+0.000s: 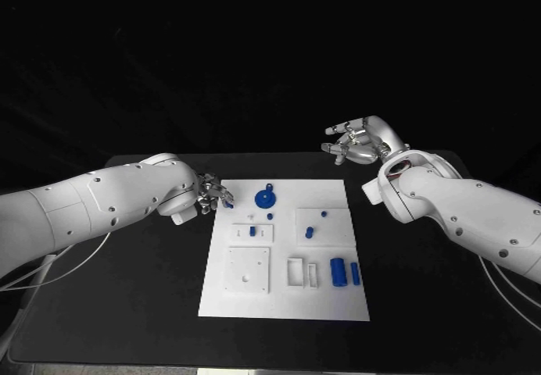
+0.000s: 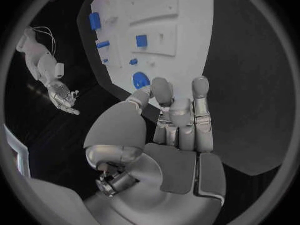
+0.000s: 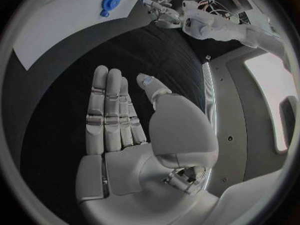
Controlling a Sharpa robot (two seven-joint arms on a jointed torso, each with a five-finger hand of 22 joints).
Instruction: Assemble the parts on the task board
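Behind left robot hand (image 1: 207, 195), board corner (image 1: 226, 184)

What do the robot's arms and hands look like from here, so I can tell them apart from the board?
Both arms have smooth white rounded shells dotted with small dark screws. The left arm trails thin white cables near its elbow; the right arm has cables too, and a dark ring at its wrist joint. The left hand and right hand are silver metal with grey padded palms and segmented fingers.
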